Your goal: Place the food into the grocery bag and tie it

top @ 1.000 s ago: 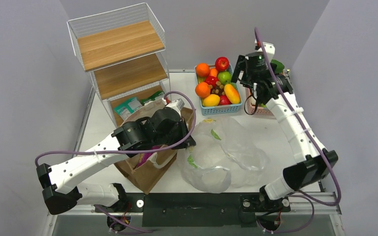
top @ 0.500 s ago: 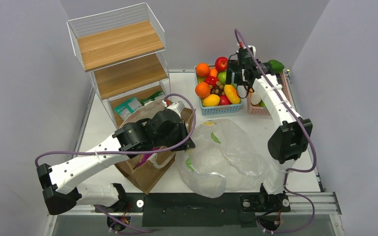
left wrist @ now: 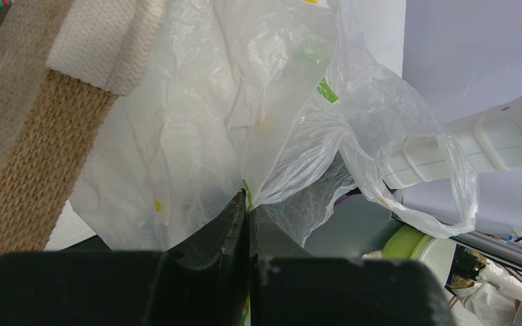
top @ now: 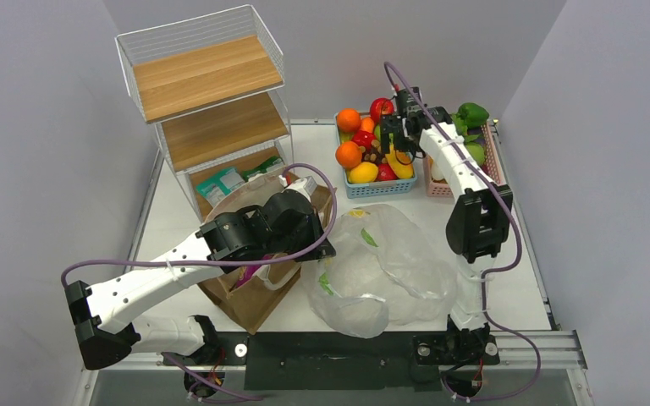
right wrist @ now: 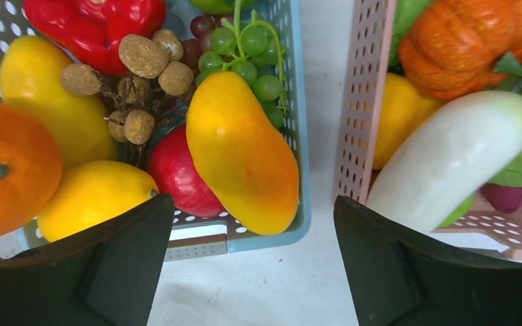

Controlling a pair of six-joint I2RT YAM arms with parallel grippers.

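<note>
The grocery bag (top: 385,271), thin clear plastic with lemon and leaf prints, lies crumpled on the table in front of the baskets. My left gripper (top: 325,248) is shut on its edge; the left wrist view shows the jaws (left wrist: 248,204) pinching the plastic (left wrist: 197,129). My right gripper (top: 395,139) is open and empty above the blue basket (top: 378,189). In the right wrist view the gripper (right wrist: 253,207) hovers over a yellow mango (right wrist: 241,153), a lemon (right wrist: 92,197) and an orange (right wrist: 10,170). Teal and green snack packets (top: 223,181) sit on the bottom shelf.
A wire and wood shelf (top: 207,93) stands at the back left. A brown burlap bag (top: 250,300) sits under my left arm with something purple inside. A pink basket (right wrist: 363,102) holds a white radish (right wrist: 448,159) and other vegetables.
My right arm has swung left from the pink basket to over the blue fruit basket, gripper open. My left gripper has kept still, holding the bag.
</note>
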